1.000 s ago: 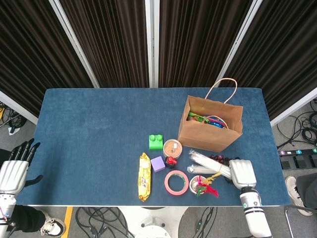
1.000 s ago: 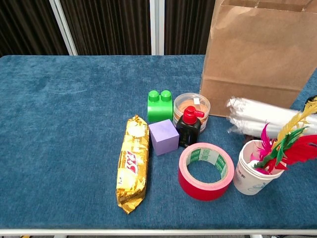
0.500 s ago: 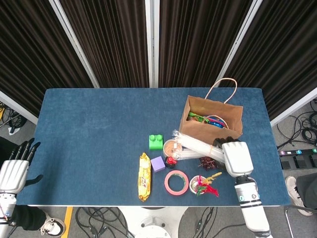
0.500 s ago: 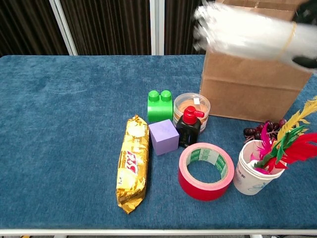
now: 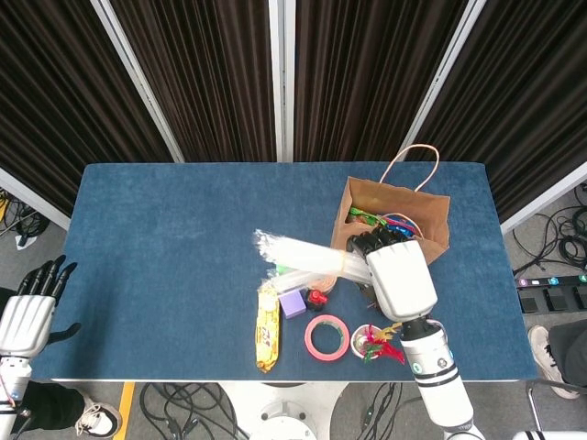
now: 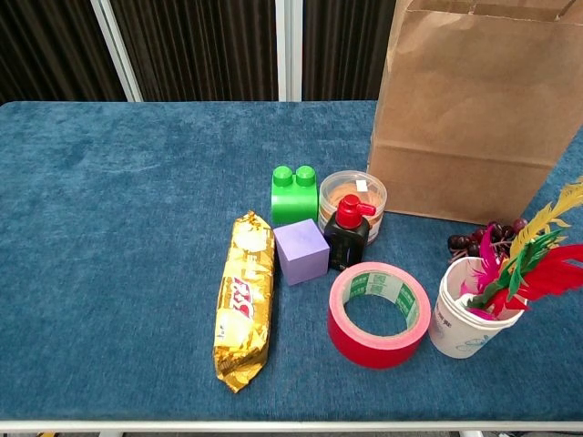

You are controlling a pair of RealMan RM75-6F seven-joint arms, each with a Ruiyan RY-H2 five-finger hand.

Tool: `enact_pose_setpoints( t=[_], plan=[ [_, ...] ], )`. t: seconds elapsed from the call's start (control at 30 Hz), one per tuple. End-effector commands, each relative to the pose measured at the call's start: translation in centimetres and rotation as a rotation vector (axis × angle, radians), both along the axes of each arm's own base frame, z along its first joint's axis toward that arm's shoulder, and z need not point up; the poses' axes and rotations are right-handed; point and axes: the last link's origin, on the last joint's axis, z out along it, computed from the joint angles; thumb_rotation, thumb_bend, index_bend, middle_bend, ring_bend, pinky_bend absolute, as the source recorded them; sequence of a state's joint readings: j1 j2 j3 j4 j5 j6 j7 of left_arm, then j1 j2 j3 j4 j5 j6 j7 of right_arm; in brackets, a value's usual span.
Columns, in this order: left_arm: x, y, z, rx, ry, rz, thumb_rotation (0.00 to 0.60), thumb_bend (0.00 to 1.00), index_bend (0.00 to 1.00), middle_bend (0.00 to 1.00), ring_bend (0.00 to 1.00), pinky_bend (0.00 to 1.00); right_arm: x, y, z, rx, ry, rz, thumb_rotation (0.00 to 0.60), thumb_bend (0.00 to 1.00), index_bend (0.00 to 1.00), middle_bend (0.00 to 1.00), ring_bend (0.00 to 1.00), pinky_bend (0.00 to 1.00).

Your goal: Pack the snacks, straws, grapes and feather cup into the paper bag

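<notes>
My right hand (image 5: 396, 275) is raised high over the table and grips a clear bundle of straws (image 5: 298, 255), which points left over the small items. The brown paper bag (image 5: 404, 217) (image 6: 474, 109) stands upright at the right, colourful things inside. A yellow snack packet (image 5: 267, 326) (image 6: 243, 297) lies near the front edge. The feather cup (image 6: 474, 305) (image 5: 371, 343) stands at the front right, dark grapes (image 6: 478, 240) behind it by the bag. My left hand (image 5: 26, 316) hangs open off the table's left edge.
A green block (image 6: 294, 193), purple cube (image 6: 301, 251), round lidded tub (image 6: 352, 195), small black bottle with red cap (image 6: 347, 233) and red tape roll (image 6: 379, 312) cluster left of the bag. The blue table (image 5: 174, 238) stretches bare to the left.
My right hand has lifted the straws off the table by the feather cup, rising out of the chest view. The grapes behind the cup are uncovered. The left hand stays still.
</notes>
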State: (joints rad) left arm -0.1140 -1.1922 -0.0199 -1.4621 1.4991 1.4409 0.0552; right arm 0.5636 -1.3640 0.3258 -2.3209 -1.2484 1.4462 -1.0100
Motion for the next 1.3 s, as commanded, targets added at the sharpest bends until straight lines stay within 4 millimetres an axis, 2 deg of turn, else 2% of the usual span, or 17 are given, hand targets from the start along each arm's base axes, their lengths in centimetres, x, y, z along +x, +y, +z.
enact_pose_setpoints(
  t=[0.03,0.33,0.57,0.97,1.3],
  plan=[
    [0.0,0.0,0.0,0.001,0.001,0.0,0.6,0.07,0.1,0.09,0.0,0.14,0.9,-0.3,1.2,-0.081,-0.034,0.05,0.6,0.31,0.62,0.58,0.44,0.58],
    [0.1,0.0,-0.2,-0.007,0.002,-0.001,0.6,0.07,0.1,0.09,0.0,0.14,-0.2,-2.8,5.0,-0.344,-0.054,0.087,0.6,0.31,0.62,0.58,0.44,0.58],
    [0.1,0.0,-0.2,-0.009,0.002,-0.001,0.6,0.07,0.1,0.09,0.0,0.14,-2.0,-4.8,7.7,-0.46,0.033,0.044,0.6,0.31,0.62,0.58,0.44,0.58],
    [0.2,0.1,-0.3,-0.01,-0.007,-0.002,0.6,0.07,0.1,0.09,0.0,0.14,-6.8,-6.3,9.8,-0.522,0.343,-0.005,0.6,0.31,0.62,0.58,0.44,0.58],
    [0.2,0.0,-0.3,-0.01,-0.009,-0.001,0.6,0.07,0.1,0.09,0.0,0.14,-9.4,-6.8,10.4,-0.526,0.465,-0.075,0.6,0.31,0.62,0.58,0.44,0.58]
  ],
)
